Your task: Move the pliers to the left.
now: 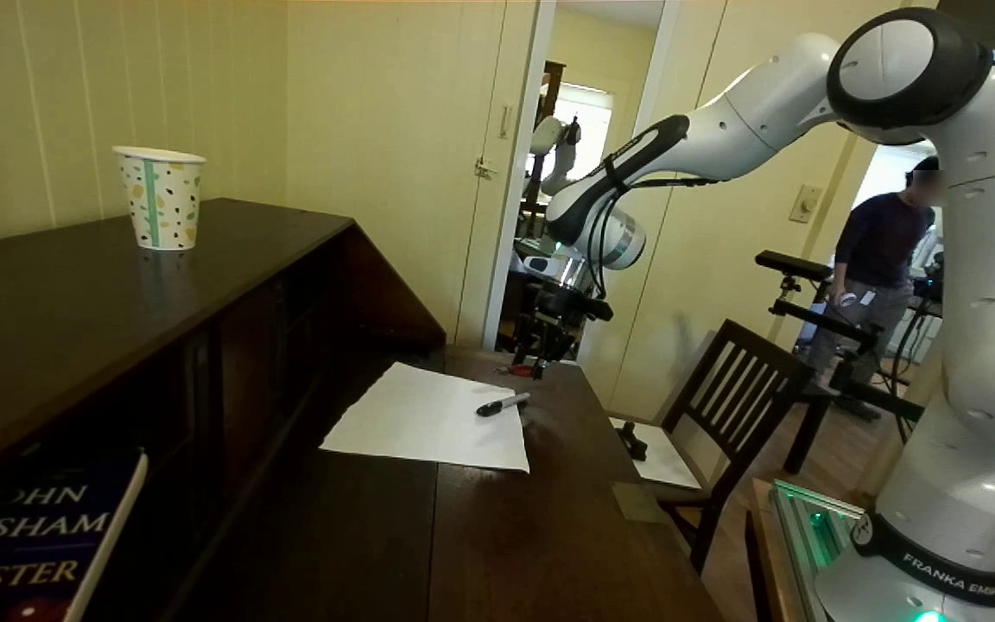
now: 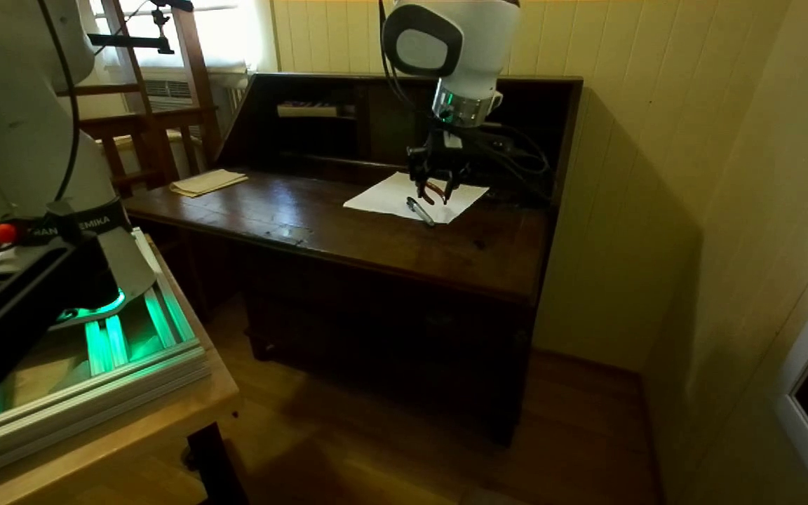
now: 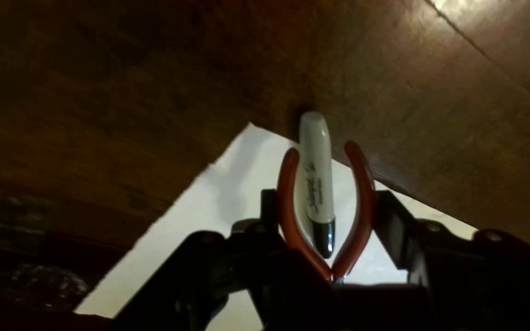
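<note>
The pliers have reddish handles, which show large in the wrist view (image 3: pixel 363 207). My gripper (image 3: pixel 324 207) is shut on the pliers, with one finger pressed against the outside of each handle. The handles are spread and point away from the gripper. The metal head is mostly hidden behind the dark gripper parts in the wrist view. In both exterior views the gripper (image 1: pixel 530 363) (image 2: pixel 435 189) holds the pliers (image 1: pixel 518 371) (image 2: pixel 437 188) and they appear raised above the desk, near the paper and marker.
A white paper sheet (image 1: pixel 428 428) lies on the dark desk (image 2: pixel 348 228). A grey marker with a black cap (image 3: pixel 315 165) lies over its edge, beneath the pliers. Folded paper (image 2: pixel 207 182) lies at the desk's far end. A cup (image 1: pixel 165 203) stands on the desk's upper shelf.
</note>
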